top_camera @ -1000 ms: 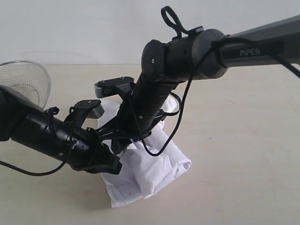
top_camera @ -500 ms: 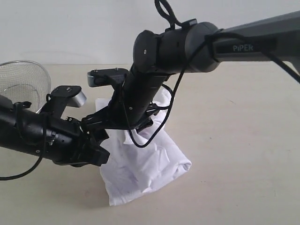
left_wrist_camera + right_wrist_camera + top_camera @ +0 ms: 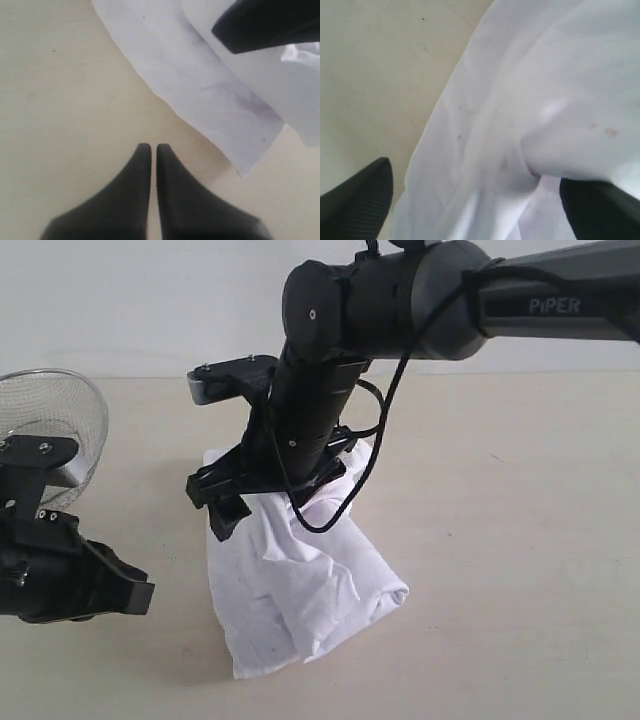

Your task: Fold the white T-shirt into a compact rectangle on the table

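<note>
The white T-shirt lies as a rumpled, roughly oblong bundle near the middle of the table; thin cotton, soft creases, layers stacked unevenly, one corner jutting toward the near edge; no lettering shows from here. The tabletop is matte, pale beige, lightly specked. Right gripper hangs over the far end of the bundle, jaws spread wide with a puffed fold of cloth between them, nothing pinched; its dark arm and looping cable hide that end of the shirt in the exterior view. Left gripper sits low over bare table beside the shirt's edge, tips pressed together, holding nothing. A round wire-mesh basket stands at the far left, well apart. A second ago the left gripper was tucked against the bundle under the right arm; now it has drawn back clear of it, and the right jaws have sprung apart and lifted slightly.
</note>
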{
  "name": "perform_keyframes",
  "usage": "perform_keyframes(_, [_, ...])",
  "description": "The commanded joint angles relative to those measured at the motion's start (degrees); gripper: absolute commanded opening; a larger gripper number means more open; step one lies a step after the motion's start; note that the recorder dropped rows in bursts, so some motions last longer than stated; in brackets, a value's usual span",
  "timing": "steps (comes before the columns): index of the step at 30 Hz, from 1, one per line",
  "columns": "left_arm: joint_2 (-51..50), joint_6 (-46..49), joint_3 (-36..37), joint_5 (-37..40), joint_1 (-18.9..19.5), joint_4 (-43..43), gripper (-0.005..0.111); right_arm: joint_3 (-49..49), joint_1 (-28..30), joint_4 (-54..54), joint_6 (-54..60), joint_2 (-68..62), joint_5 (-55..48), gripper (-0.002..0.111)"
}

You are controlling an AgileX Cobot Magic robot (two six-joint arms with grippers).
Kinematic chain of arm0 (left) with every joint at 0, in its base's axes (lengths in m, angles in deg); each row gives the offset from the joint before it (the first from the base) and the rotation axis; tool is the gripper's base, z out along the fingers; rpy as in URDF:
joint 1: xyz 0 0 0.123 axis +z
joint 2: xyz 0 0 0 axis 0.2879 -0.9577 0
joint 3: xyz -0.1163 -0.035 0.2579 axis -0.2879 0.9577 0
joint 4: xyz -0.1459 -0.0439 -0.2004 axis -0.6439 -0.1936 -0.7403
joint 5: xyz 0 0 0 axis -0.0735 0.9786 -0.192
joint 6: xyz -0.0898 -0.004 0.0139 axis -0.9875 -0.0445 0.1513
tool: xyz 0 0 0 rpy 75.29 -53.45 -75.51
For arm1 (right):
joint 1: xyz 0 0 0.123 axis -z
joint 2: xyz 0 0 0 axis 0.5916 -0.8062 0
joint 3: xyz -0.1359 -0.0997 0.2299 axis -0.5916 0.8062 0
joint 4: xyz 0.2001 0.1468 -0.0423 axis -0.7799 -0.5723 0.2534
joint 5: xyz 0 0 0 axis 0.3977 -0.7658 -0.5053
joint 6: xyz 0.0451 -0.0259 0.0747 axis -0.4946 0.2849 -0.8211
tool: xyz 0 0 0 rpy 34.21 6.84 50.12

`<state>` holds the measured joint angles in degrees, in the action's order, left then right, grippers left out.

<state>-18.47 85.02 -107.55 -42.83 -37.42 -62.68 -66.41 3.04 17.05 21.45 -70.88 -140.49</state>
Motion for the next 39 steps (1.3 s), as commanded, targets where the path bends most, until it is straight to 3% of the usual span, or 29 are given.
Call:
perform_keyframes(1, [0.48, -1.38, 2.01, -1.4, 2.43, 0.54, 0.004, -0.01, 0.01, 4.07, -0.7, 5.13, -2.0, 0.081])
perform_keyframes(5, [0.48, -1.38, 3.23, -1.99, 4.94, 0.54, 0.004, -0.01, 0.01, 15.91, -5.78, 11.42, -9.9, 0.081])
perform_keyframes(7, [0.48, -1.24, 3.23, -2.88, 4.94, 0.54, 0.004, -0.01, 0.11, 26.01, -9.79, 12.78, -16.18, 0.075])
perform_keyframes(8, [0.48, -1.24, 2.81, -3.04, 4.94, 0.54, 0.004, 0.09, 0.11, 32.02, -11.29, 12.88, -18.64, 0.053])
perform_keyframes(9, [0.48, -0.79, 2.31, -2.93, 4.94, 0.54, 0.004, 0.09, 0.25, 33.74, -11.27, 12.88, -18.64, 0.04])
perform_keyframes(10, [0.48, 0.24, 1.19, -2.7, 4.94, 0.54, 0.004, 0.09, 0.82, 34.24, -10.42, 12.77, -18.64, -0.001])
perform_keyframes(14, [0.48, 2.06, -3.12, 0.99, 4.79, -0.08, 0.004, 2.35, 4.57, 31.67, -8.82, 9.52, -17.89, 0.004])
perform_keyframes(17, [0.48, 2.17, -3.72, 0.64, 4.79, -0.37, 0.004, 10.92, 7.63, 20.48, -2.71, 7.34, -7.62, 0.0])
perform_keyframes(23, [0.15, 2.16, -3.72, 0.04, 4.79, -0.48, 0.004, 14.61, 6.2, 6.49, 3.97, 6.04, 1.29, 0.0])
perform_keyframes(39, [0.15, 2.16, -3.72, 0.17, 4.79, -0.5, 0.004, 14.76, 2.3, -5.59, 11.33, 2.48, 4.27, 0.0])
